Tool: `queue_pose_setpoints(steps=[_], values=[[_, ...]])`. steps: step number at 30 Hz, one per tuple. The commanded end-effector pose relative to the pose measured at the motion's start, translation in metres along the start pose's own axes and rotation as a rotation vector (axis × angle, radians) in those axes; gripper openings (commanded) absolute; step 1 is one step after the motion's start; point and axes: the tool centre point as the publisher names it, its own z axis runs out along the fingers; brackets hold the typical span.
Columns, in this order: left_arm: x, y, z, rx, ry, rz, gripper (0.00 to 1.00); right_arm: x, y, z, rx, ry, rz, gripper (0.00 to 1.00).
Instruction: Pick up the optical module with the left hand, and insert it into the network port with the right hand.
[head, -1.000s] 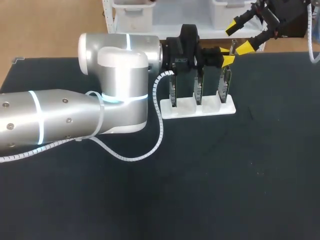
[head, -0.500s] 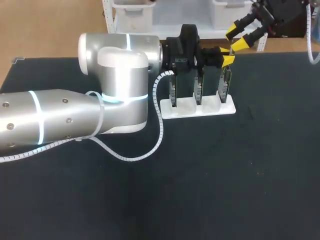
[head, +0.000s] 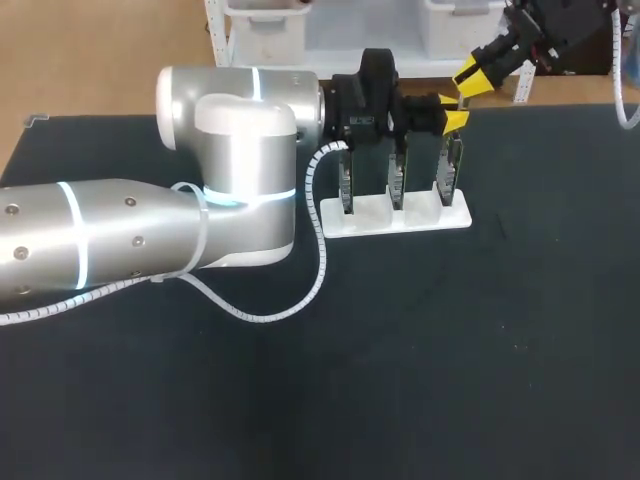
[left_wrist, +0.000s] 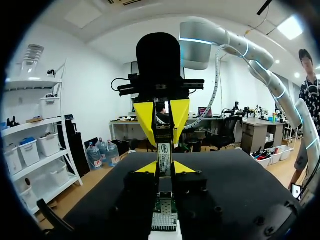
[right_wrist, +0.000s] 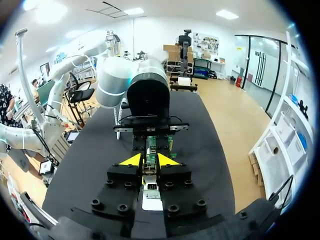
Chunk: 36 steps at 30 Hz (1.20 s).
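Black matte bench filling most of the head view, white slotted stand near its far edge and right of middle, three dark upright boards standing side by side in the stand, narrow edges facing forward

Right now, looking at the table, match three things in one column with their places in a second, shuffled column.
1. optical module
2. white stand
3. right gripper

A. holds upright boards
B. between the left gripper yellow tips
C. near the table's far right edge, above the stand

Pairs: 1-B, 2-A, 3-C
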Motion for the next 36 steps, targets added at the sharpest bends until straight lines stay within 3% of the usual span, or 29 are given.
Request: queue_pose_setpoints(steps=[1, 2, 15, 20, 24, 36], values=[[-0.001, -0.001, 0.001, -0.001, 0.000, 0.001, 0.45, 0.001, -0.001, 0.001, 0.002, -0.003, -0.002, 0.00], [-0.001, -0.001, 0.001, -0.001, 0.000, 0.001, 1.00, 0.001, -0.001, 0.001, 0.002, -0.003, -0.002, 0.00], [-0.004, -0.002, -0.002, -0.002, -0.002, 0.034, 1.00, 0.003, -0.002, -0.003, 0.015, -0.005, -0.002, 0.00], [-0.017, -0.001, -0.017, -0.026, 0.113, 0.082, 1.00, 0.004, -0.002, -0.004, 0.018, -0.006, 0.002, 0.00], [-0.021, -0.004, -0.028, -0.033, 0.153, 0.090, 1.00, 0.005, -0.002, -0.005, 0.017, -0.004, 0.001, 0.00], [-0.013, -0.012, -0.039, -0.002, 0.353, 0.056, 1.00, 0.006, -0.002, -0.002, 0.001, 0.000, -0.001, 0.00]])
